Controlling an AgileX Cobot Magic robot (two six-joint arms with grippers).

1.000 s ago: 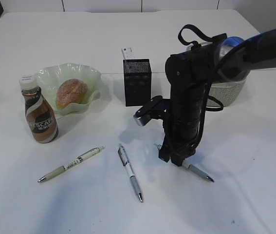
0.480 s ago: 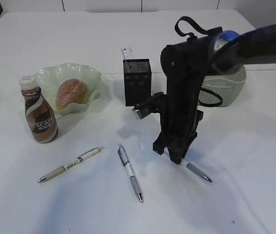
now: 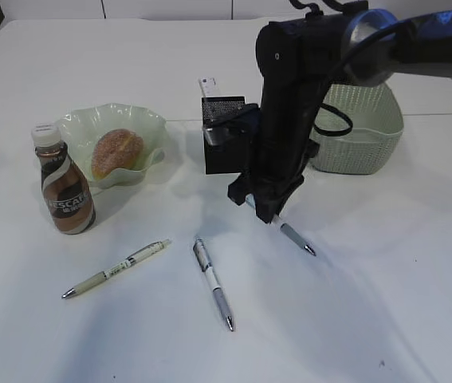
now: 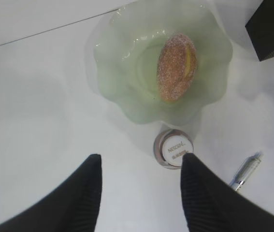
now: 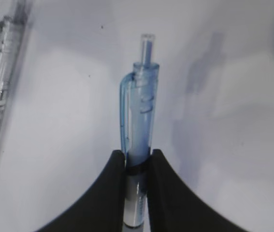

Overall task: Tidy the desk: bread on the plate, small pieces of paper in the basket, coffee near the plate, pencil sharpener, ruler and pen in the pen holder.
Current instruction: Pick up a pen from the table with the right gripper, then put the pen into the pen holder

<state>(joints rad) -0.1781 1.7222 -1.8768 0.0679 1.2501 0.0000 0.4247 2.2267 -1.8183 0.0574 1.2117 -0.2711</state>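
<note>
Right gripper (image 5: 137, 166) has its jaws pinched on a blue-clipped pen (image 5: 139, 121), hold taken on the barrel just below the clip. In the exterior view the pen (image 3: 293, 236) hangs tilted from the gripper (image 3: 265, 203), tip down toward the desk (image 3: 385, 303); we cannot tell whether the tip touches.

We judge the pen light, stiff and smooth-barrelled, so it may pivot or slip in a narrow pinch. The hold looks centred between the fingers, which we take as adequate. It will need turning nearer upright to drop into the holder.

Left gripper (image 4: 139, 193): jaws spread, holding nothing, hovering above the coffee bottle (image 4: 173, 149).

Surroundings:
- Pen holder (image 3: 224, 134), black mesh, close behind the right arm; a white item already stands in it. Its square mouth looks narrow, and the arm partly hides it.
- Basket (image 3: 361, 128) to the right of the holder.
- Two more pens lie on the desk, one white-and-grey (image 3: 213, 282) and one pale (image 3: 115, 269), well apart from the held one.
- Bread (image 3: 117, 153) sits in the plate (image 3: 78, 124), with the coffee just beside.

Nothing obvious blocks the way to the holder apart from its own rim.
</note>
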